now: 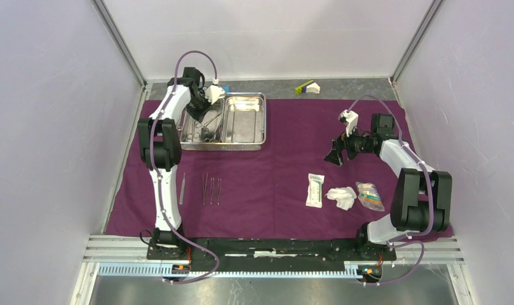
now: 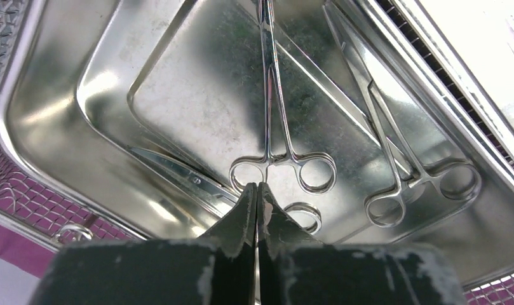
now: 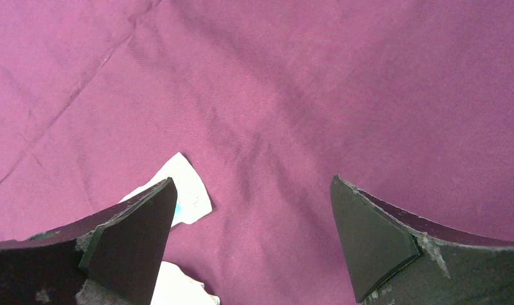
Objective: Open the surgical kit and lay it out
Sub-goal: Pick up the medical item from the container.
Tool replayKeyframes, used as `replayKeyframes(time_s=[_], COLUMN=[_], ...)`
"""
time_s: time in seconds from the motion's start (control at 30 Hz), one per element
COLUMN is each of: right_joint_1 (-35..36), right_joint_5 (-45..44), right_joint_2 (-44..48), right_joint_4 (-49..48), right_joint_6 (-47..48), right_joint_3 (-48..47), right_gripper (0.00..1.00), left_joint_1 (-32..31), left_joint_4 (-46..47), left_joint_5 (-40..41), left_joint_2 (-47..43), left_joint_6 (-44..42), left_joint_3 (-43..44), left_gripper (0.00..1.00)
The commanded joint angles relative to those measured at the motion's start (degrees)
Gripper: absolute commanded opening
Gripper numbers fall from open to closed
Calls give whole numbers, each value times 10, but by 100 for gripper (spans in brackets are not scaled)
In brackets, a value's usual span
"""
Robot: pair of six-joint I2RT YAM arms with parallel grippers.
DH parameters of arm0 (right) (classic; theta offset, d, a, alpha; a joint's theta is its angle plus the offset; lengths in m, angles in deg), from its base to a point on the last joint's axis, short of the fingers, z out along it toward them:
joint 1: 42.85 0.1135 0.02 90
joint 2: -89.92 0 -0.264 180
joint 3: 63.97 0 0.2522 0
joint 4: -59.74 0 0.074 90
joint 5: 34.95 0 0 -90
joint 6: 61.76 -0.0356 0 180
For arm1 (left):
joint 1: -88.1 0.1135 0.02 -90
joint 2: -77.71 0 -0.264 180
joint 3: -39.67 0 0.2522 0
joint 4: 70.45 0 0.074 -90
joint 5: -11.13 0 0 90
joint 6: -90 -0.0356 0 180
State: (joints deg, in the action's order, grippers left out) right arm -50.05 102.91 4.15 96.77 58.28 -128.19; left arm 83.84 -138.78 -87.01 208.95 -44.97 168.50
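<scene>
Largest item: purple cloth point(image 1: 273, 165), spread flat over the worktop point(image 1: 349, 84) and lying under both grippers. Light creases show in the R wrist view.

Next: steel tray point(image 1: 263, 121), two compartments, on the cloth's far-left part. The L gripper point(image 2: 257, 190) reaches down into its left compartment.

L gripper: clenched, pads pressed flat together, no gap. Tips sit at the near edge of one ring of the centre forceps point(image 2: 270, 95). Cannot tell whether the ring wire is pinched between them. A second forceps point(image 2: 394, 159) lies just right of the tips. A pivoted instrument point(image 2: 178, 170) lies just left of them, against the tray's inner wall.

R gripper point(image 3: 251, 181): released, jaws wide apart, nothing between them. It hangs over bare cloth, well apart from the tray.

On the near side of the R gripper, in a row on the cloth: white packet point(image 1: 315, 190), gauze point(image 1: 342, 197) just beside it, then clear packet point(image 1: 369, 196). The white packet's corner shows beside that gripper's left finger.

Near side of the L gripper, well apart from it: tweezers point(image 1: 182, 189). Beside them are three slim instruments point(image 1: 211, 190), side by side, type too small to tell.

Yellow-green and white piece point(image 1: 308, 88): on bare worktop past the cloth's far edge, farther back than either gripper.
</scene>
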Motion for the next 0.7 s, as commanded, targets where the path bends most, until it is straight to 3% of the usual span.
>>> replayKeyframes(time_s=[0.0, 0.17, 0.33, 0.5, 0.67], right_joint_1=[-2, -2, -2, -2, -2], right_joint_5=[15, 19, 16, 8, 6], right_joint_2=[-2, -10, -4, 2, -2], right_joint_4=[-1, 1, 0, -3, -2], right_joint_6=[3, 2, 2, 2, 2], right_joint_3=[-21, -25, -22, -18, -18], right_gripper=[98, 97, 97, 97, 97], left_joint_1=[-1, -5, -17, -18, -19], left_joint_4=[-11, -11, -12, -43, -52], left_joint_5=[-26, -73, -119, -160, -161], left_joint_2=[-42, -14, 29, 62, 89], left_joint_6=[0, 13, -35, -126, -164], left_joint_3=[23, 69, 121, 148, 175], left_gripper=[3, 25, 40, 47, 50])
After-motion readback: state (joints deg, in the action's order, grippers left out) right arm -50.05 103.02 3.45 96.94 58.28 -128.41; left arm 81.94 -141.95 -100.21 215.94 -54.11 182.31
